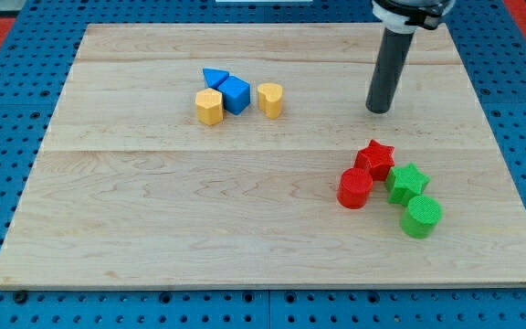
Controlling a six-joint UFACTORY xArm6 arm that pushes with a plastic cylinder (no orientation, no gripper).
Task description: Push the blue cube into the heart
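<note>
**Blue cube parked beside heart, tip well off**

Blue cube [236, 94] sat upper-left of centre on wooden board [153, 228], top face tilted, edges crisp. Touched blue triangle [215, 77] and yellow hexagonal block [209, 106]; sat just beside yellow heart [270, 99], small gap. Red star [375, 158], red cylinder [355, 187], green star [407, 181], green cylinder [420, 217] clustered at lower right. No claw fitted: plain rod only, my tip [378, 111] well right of heart, touching nothing. No containers seen.

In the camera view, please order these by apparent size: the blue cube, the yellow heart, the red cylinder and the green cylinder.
1. Green cylinder and red cylinder: they look about alike, and both lie nearer the view's bottom, so I do not rank them.
2. Blue cube.
3. Yellow heart, only slightly smaller than the cube.
</note>
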